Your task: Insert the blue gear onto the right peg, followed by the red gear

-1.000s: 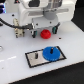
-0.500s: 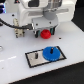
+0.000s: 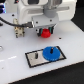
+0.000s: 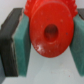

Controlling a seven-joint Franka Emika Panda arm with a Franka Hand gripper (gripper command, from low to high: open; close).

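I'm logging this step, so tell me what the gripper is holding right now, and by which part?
The gripper holds the red gear, its teal pads pressed against opposite sides of the raised hub, centre hole left clear.

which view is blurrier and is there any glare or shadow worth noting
Exterior view: soft and low in detail; the blue gear on the grey plate shows only as a blob, and the white table looks bright and washed out, with little shadow. Wrist view: the red gear fills the frame, blurred at its edges, with a pale sheen along its lower edge, between the pincer pads.
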